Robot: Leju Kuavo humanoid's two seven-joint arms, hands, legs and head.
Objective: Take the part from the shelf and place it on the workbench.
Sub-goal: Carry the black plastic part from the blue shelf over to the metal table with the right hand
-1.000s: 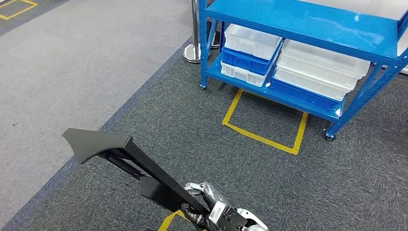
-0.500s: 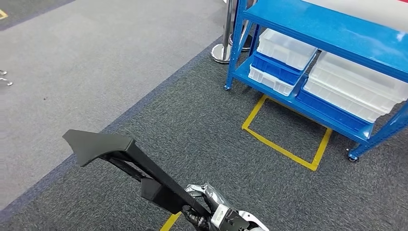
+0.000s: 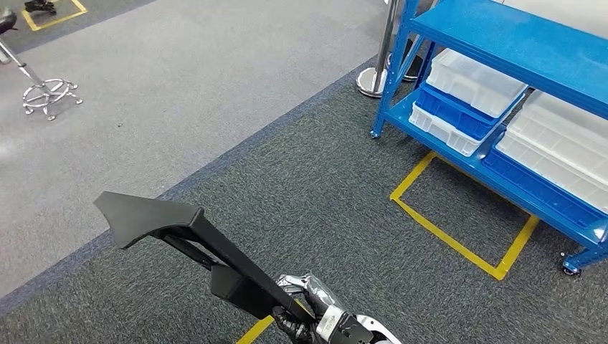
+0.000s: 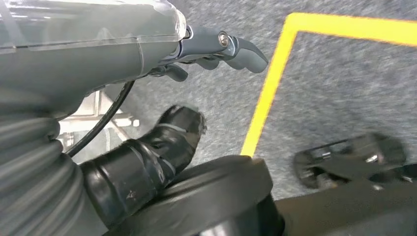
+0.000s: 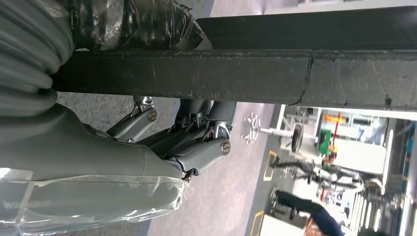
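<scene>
From my left wrist camera I saw the left hand (image 4: 196,54) hanging over dark grey carpet (image 4: 344,78), fingers (image 4: 243,51) loosely curled and holding nothing. A yellow tape line (image 4: 268,93) ran across the carpet and turned a corner just past the fingertips. Everything looked slightly blurred.

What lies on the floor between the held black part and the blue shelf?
In the head view, only dark carpet with a yellow tape rectangle lies between the black part and the blue shelf.
</scene>
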